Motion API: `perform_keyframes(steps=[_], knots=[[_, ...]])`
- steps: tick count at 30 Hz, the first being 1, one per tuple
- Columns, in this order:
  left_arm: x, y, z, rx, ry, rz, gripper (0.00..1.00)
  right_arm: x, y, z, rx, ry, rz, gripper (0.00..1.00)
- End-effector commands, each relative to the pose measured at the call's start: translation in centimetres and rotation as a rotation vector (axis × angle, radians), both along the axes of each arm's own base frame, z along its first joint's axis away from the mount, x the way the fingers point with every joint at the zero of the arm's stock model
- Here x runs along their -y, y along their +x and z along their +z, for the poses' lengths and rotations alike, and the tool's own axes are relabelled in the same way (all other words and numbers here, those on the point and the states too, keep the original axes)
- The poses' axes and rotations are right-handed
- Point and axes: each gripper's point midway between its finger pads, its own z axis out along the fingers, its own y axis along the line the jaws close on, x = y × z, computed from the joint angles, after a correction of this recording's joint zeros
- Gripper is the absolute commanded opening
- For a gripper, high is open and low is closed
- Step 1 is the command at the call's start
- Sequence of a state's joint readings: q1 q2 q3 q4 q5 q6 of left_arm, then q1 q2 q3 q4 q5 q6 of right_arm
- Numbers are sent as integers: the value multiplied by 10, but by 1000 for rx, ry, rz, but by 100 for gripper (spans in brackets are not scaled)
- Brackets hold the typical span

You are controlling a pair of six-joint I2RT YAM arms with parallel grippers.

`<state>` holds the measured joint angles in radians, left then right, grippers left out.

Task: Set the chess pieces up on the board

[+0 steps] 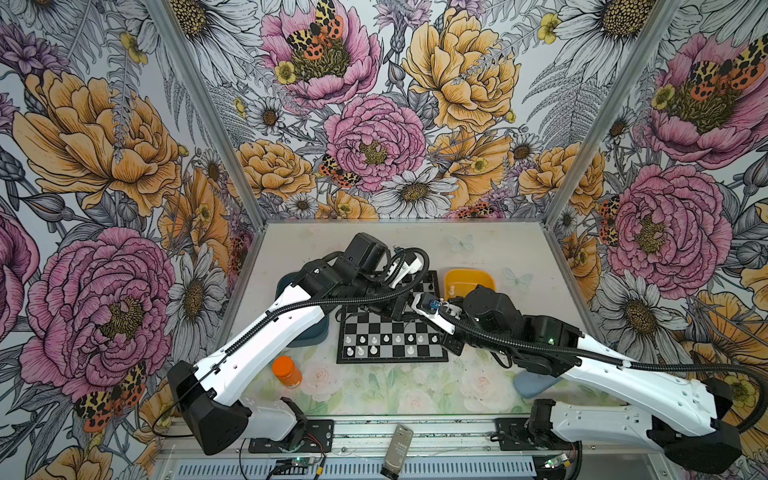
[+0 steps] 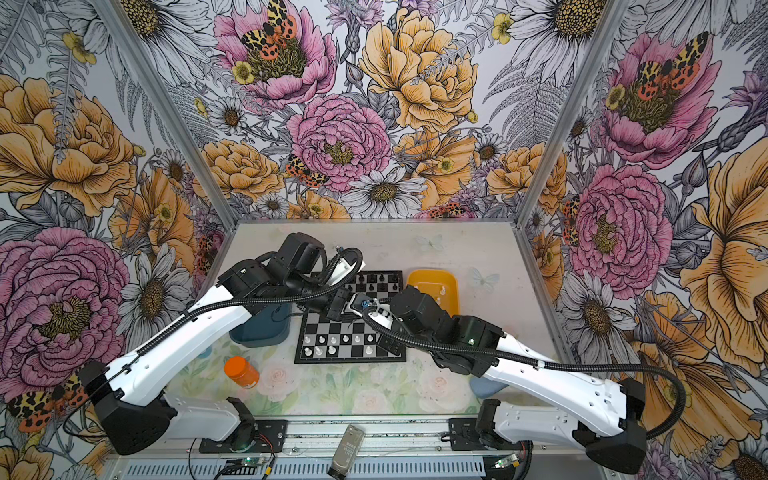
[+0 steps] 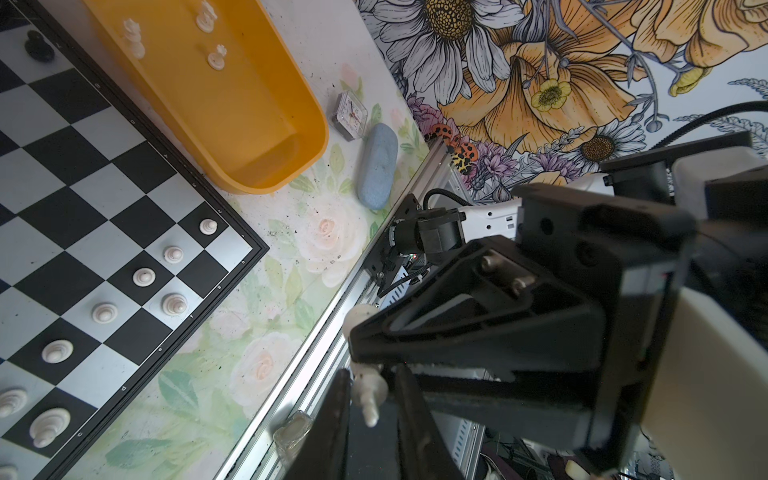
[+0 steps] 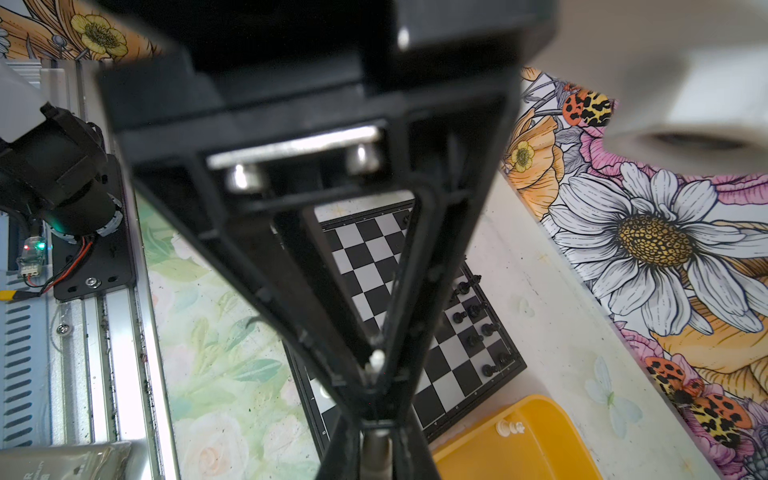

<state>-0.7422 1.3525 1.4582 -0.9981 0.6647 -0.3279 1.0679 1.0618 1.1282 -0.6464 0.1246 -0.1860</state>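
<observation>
1. Tabletop [image 1: 374, 395], far left: dark blue bin [image 1: 309, 334], with an orange bottle [image 1: 286, 371] in front of it. Neither is in play.
2. Board [image 1: 392, 351] sits mid-tabletop. White pieces [image 3: 143, 276] fill the second row on the near side. The near row has three at its left end and one right of centre, and four squares are bare. Black pieces [image 4: 473, 311] stand on the far rows.
3. Over the board's right-centre the two arms meet nose to nose.
   - Right gripper [image 4: 374, 370]: fingers pinched shut on one end of a white figure [image 3: 368, 395].
   - Left gripper [image 3: 370, 374]: fingers flank the free end, close on both sides. Can't tell if they bite.
4. Key relation: the figure's long axis runs down the slot between the left fingers, toward that wrist. It lies along them, not across.
   - Reads as a hand-off to re-grip.
   - Both arms are equally near.
   - The bare squares lie below the fingers, toward the front edge, and the figure must land base down.
5. Risk: it's small, slick plastic held at both ends. A mistimed release would likely drop it onto the standing pawns.
6. Right: yellow tray [image 3: 249, 104] just beside the board, with three tray pieces [image 3: 133, 37] inside. Past it are a small clock [image 3: 351, 115] and a blue-grey case [image 3: 378, 166].
7. Room: floral walls [image 1: 104, 145] on three sides, a floral print on the tabletop, and an aluminium rail [image 1: 415, 432] along the front.
</observation>
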Motion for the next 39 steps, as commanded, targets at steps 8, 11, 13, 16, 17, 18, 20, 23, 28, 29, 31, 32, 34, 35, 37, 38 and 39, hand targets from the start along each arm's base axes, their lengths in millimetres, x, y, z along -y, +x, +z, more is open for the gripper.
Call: perform_keyframes(steps=[8,11,13,16,17,18,20,23,28,29,31,32,34,35,37,38,39], knots=[[4,-10,-7,-37,4,-32,0,-3,7,9,43,22,-21,0],[5,-9,-8,-37,7,-31,0,-2,7,9,44,23,-24,0],[5,-10,-8,-37,7,-33,0,-2,8,9,45,21,-27,0],[5,-10,-8,-33,9,-33,0,-1,9,9,49,20,-37,0],[6,-10,-8,-33,9,-34,0,-1,10,9,50,20,-42,0],[5,-9,-8,-33,9,-31,0,0,10,10,51,23,-48,1],[5,-9,-8,-31,10,-28,0,1,10,11,53,24,-51,12],[5,-8,-9,-31,14,-27,0,2,11,12,54,28,-56,24],[5,-7,-10,-30,17,-26,0,4,12,12,59,27,-70,37],[5,-7,-10,-29,18,-25,0,4,13,13,61,27,-71,38],[5,-7,-11,-27,22,-24,0,5,13,13,63,28,-75,40],[5,-6,-11,-25,24,-19,0,5,13,14,63,29,-75,42],[4,-5,-12,-23,29,-15,0,5,12,14,62,33,-73,46],[4,-4,-13,-20,32,-11,0,6,12,14,61,35,-73,48],[3,-2,-14,-13,41,-2,0,6,10,14,57,40,-69,50],[3,0,-16,-9,48,6,0,7,10,15,57,43,-68,52],[3,2,-16,-3,54,13,0,7,9,15,56,44,-65,53]])
